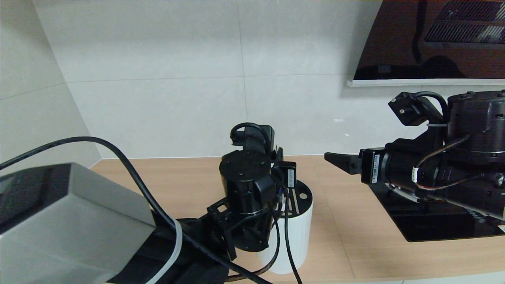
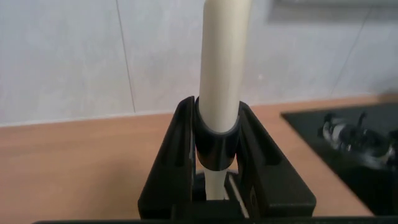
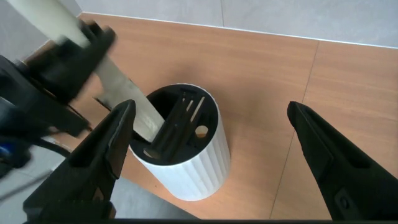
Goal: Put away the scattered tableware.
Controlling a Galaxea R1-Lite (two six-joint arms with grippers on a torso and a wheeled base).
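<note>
The left gripper [image 2: 217, 116] has its fingers [image 2: 180, 143] clamped on a knife [image 2: 222, 56]. They press from both sides on the dark collar at the base of the cream handle, and the handle rises out past the fingertips. In the right wrist view the grey blade slants down from that grip, and its tip goes into the black slotted top of a white ribbed holder [image 3: 196, 171] on the side nearest the left arm. How deep the blade sits cannot be told.

The holder stands upright on the wooden counter [image 1: 347, 236]. The head view shows the left arm directly over it, hiding much of its top.

The right gripper [image 3: 210, 107] hangs above and to the right of the holder with its fingers [image 3: 323, 162] spread wide apart and nothing between them. From its own camera the two dark fingers frame the holder, one on each side, well clear of it. In the head view this gripper points toward the left arm, above the near edge of a black glass cooktop [image 1: 434, 225] set into the counter.

Behind everything runs a pale tiled wall [image 1: 158, 98], and a dark range hood [image 1: 426, 43] hangs at the upper right.
</note>
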